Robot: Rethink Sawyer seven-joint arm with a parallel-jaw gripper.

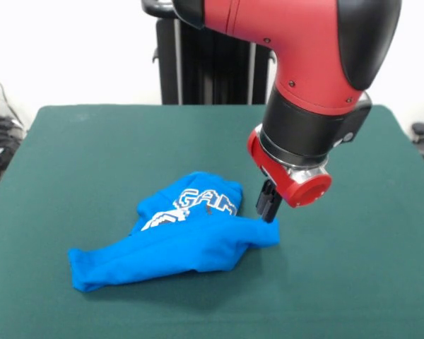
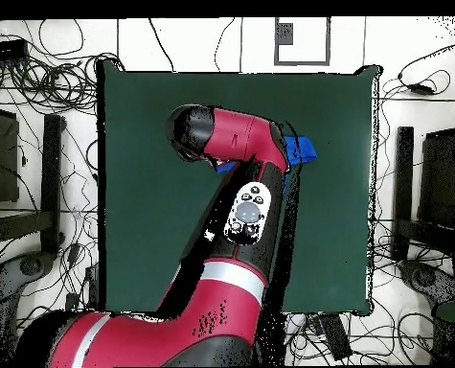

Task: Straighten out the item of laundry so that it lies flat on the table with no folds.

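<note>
Reaching down from the top of the front view, the red and black arm [image 1: 304, 63] brings its tool [image 1: 268, 205] to the right-hand tip of the item of laundry [image 1: 191, 236]. The dark fingers sit close together and meet the cloth's edge at that tip; whether they pinch the fabric or only touch it cannot be told from this angle. The bright blue garment lies a little below the middle of the green counter [image 1: 92, 148], bunched and folded, with white lettering showing on its upper hump. Its long axis runs from about 8 o'clock, where a blunt end lies low on the counter, toward 2 o'clock, where the tip meets the tool.

Seen from overhead, the arm [image 2: 236, 144] covers most of the garment. Only a small blue patch of the item of laundry [image 2: 303, 149] shows at about 3 o'clock from the arm's elbow, in the upper right part of the counter [image 2: 135, 192]. The tool itself is hidden under the arm here.
</note>
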